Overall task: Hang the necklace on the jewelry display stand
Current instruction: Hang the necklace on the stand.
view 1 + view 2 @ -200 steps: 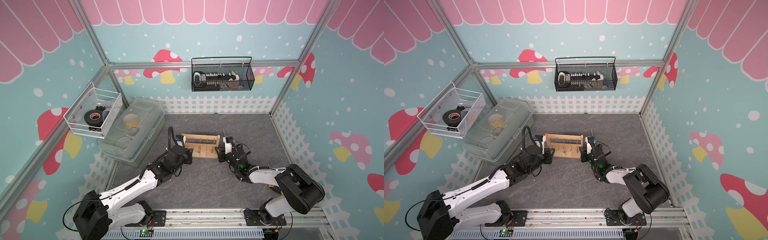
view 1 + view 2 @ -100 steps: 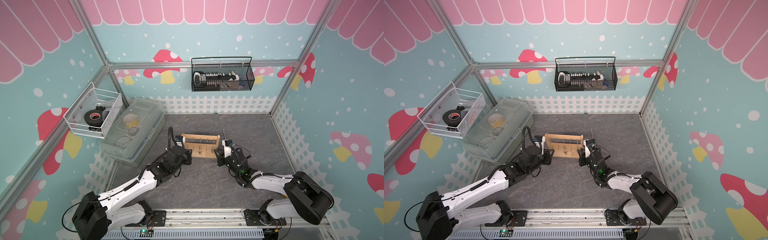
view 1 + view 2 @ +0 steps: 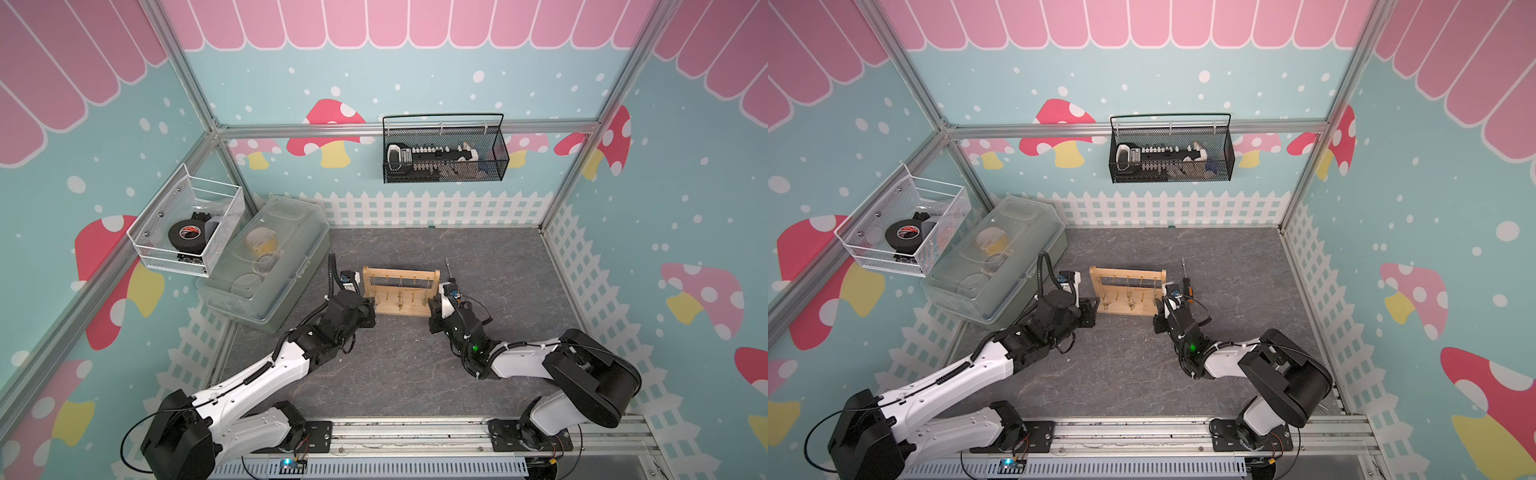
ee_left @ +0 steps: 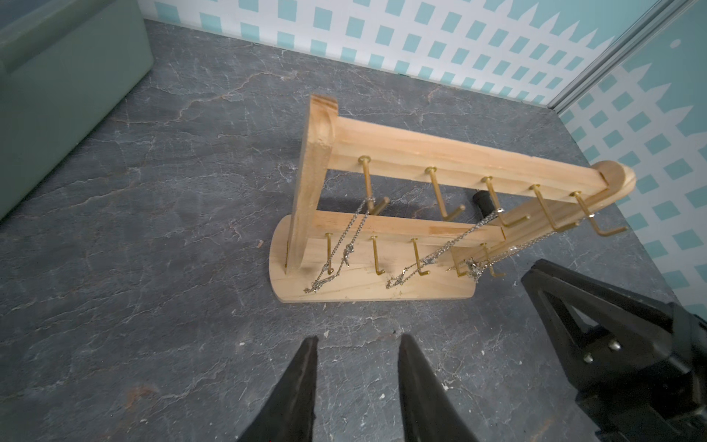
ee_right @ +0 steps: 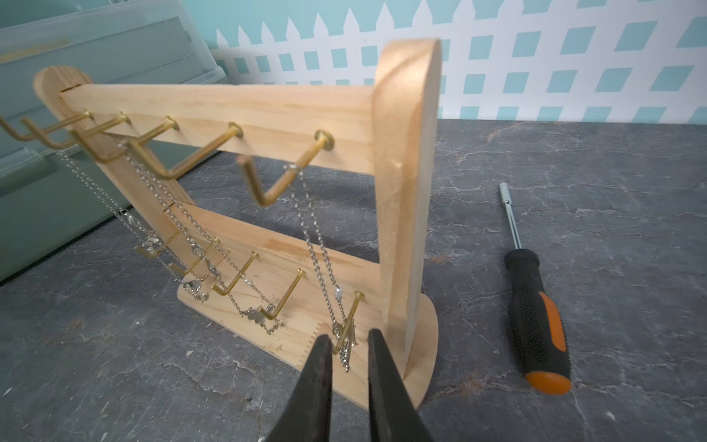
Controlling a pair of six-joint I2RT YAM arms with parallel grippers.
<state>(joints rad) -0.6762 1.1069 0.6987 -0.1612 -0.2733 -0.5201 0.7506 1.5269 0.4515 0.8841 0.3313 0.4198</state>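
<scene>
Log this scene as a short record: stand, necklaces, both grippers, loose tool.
stand: light-wood jewelry display stand, upright on the table
necklaces: silver chains hang from upper gold hooks, lower ends reaching its base
left: left gripper open, empty, clear of the stand
right: right gripper jaws slightly apart, tips flanking the end chain's lower end
tool: screwdriver lying on the table beside the stand

1. Both top views look down from high, sharing the whole grey stone-patterned worktop [image 3: 395,374].
2. Wrist cameras sit low and close, facing the light-wood pegged rack [image 4: 421,153] from opposite ends.
</scene>
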